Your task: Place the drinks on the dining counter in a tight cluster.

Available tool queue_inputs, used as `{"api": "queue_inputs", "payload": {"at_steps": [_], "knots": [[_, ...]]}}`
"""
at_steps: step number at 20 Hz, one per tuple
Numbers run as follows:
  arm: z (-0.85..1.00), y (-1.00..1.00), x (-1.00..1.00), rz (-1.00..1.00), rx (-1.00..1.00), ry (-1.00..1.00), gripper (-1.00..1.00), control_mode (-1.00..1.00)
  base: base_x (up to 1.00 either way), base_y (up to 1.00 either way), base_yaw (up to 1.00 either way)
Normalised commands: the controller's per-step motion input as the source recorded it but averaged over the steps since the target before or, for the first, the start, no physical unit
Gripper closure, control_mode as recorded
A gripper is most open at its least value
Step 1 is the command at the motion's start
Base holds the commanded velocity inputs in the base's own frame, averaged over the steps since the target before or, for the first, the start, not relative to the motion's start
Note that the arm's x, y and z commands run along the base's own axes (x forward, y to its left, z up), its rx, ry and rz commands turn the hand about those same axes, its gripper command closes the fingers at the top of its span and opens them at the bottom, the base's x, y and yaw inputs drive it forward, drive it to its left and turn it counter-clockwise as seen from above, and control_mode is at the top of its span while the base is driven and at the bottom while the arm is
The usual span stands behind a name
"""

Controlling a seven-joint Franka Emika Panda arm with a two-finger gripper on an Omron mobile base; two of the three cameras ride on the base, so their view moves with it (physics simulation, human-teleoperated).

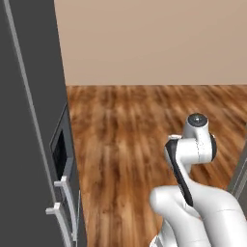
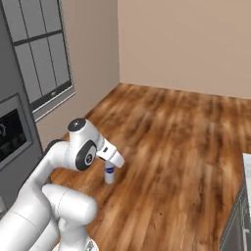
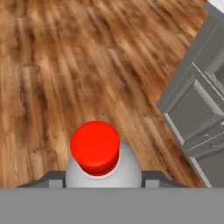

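Note:
My gripper (image 3: 103, 178) is shut on the small pale bottle (image 3: 103, 164). In the hand view its red cap (image 3: 95, 146) rises between my dark fingers (image 3: 51, 177). In the right base view the bottle (image 2: 109, 173), pale with a blue label, hangs upright under my gripper (image 2: 110, 165), well above the wooden floor (image 2: 166, 142). The yellow juice bottle and the dark wine bottle are out of view. A thin white top edge (image 2: 247, 169) shows at the far right; I cannot tell whether it is the dining counter.
Grey cabinet fronts (image 3: 197, 109) with drawers stand to the right of the hand. A tall dark appliance column (image 1: 29, 144) with white handles is close on the left. A beige wall (image 2: 186, 44) closes the far side. Open wooden floor (image 1: 130, 140) lies ahead.

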Motion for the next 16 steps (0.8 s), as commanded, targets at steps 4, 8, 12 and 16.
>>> {"api": "queue_inputs", "payload": {"at_steps": [4,8,12,16], "knots": [[0.00,0.00,0.00,0.00,0.00,0.00,1.00,1.00,0.59,-0.40,-0.15],[0.00,0.00,0.00,0.00,0.00,0.00,1.00,1.00,0.42,-0.37,-0.32],[0.00,0.00,0.00,0.00,0.00,0.00,1.00,1.00,0.28,-0.32,-0.47],[0.00,0.00,0.00,0.00,0.00,0.00,1.00,1.00,0.33,-0.28,-0.45]]}}
